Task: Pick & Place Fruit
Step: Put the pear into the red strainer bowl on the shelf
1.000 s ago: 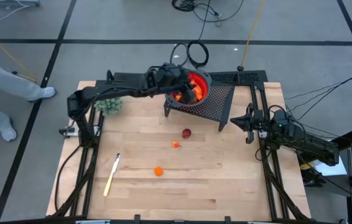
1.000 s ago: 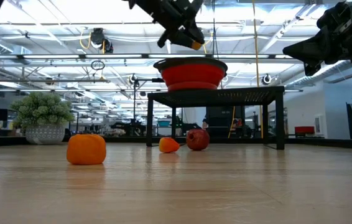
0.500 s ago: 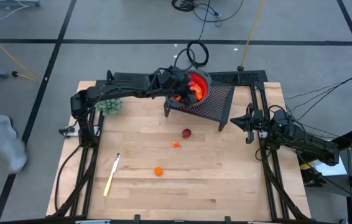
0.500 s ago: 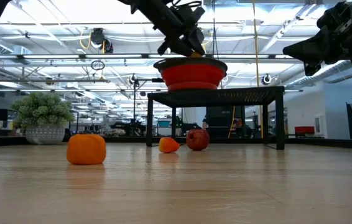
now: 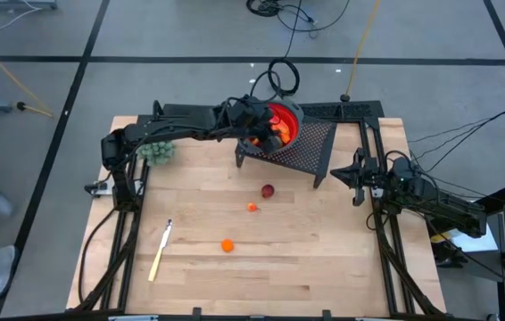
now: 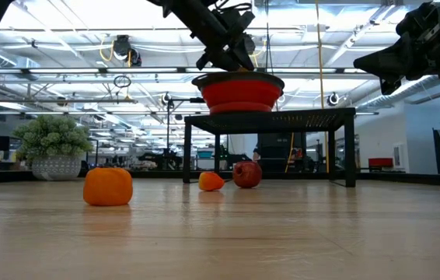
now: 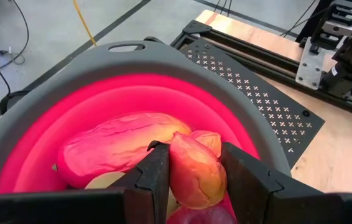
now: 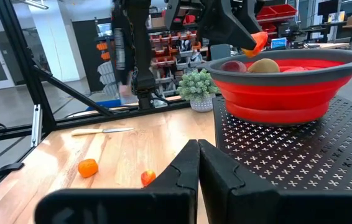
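My left gripper [image 7: 193, 163] hangs over the red bowl [image 5: 285, 118], shut on a small red-orange-yellow fruit [image 7: 194, 174]. The bowl stands on a black perforated stand [image 5: 310, 143] at the table's far side. In it lie an elongated red-orange-yellow fruit [image 7: 114, 149], a dark red ball [image 8: 233, 66] and a brownish-green oval [image 8: 264, 65]. On the table rest a dark red ball [image 5: 269, 191] and two orange bits [image 5: 252, 207] [image 5: 227, 245]. My right gripper [image 8: 198, 155] waits shut at the table's right edge. My left gripper pinches the small fruit by its two sides [image 7: 177, 169] between its two fingers [image 7: 154, 180]. The fingers slant down from the table's left over the bowl's rim. The fruit sits inside the rim above the other fruit; whether it touches them I cannot tell.
A bushy green clump [image 5: 156, 150] sits at the far left by the left arm's base. A yellow-handled knife [image 5: 160, 250] lies near the left front. The bare wooden table [image 5: 324, 259] stretches in front of the stand.
My left gripper has tipped further downward, bringing the held fruit from above the bowl down to its rim. Its fingers stay shut on the fruit. A person beside the table's left has walked toward the near side.
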Motion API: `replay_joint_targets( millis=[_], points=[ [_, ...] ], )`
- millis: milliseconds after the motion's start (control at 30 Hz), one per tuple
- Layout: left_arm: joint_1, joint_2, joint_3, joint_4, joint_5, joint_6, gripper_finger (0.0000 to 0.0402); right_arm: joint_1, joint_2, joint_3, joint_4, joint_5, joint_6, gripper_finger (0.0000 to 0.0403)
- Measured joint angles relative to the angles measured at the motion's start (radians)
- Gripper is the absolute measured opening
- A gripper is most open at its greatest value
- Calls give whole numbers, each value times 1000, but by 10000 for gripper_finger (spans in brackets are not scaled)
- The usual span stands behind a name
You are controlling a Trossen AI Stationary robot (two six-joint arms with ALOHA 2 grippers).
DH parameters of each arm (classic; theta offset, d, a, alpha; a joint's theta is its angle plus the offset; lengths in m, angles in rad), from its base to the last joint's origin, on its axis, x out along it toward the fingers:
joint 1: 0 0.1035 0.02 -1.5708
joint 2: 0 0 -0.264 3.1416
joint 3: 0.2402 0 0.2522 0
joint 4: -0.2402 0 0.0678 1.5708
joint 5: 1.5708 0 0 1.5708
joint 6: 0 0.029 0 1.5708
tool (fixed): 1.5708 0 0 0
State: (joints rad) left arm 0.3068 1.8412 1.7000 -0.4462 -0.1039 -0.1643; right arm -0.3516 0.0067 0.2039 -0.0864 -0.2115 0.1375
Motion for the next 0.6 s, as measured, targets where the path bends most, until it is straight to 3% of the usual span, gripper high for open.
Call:
replay_joint_targets(
  millis=[300,600],
  points=[
    [15,6,0,-43,2,5,133,0,0,0,0,0,0,0],
    [21,6,0,-43,2,5,190,0,0,0,0,0,0,0]
  ],
)
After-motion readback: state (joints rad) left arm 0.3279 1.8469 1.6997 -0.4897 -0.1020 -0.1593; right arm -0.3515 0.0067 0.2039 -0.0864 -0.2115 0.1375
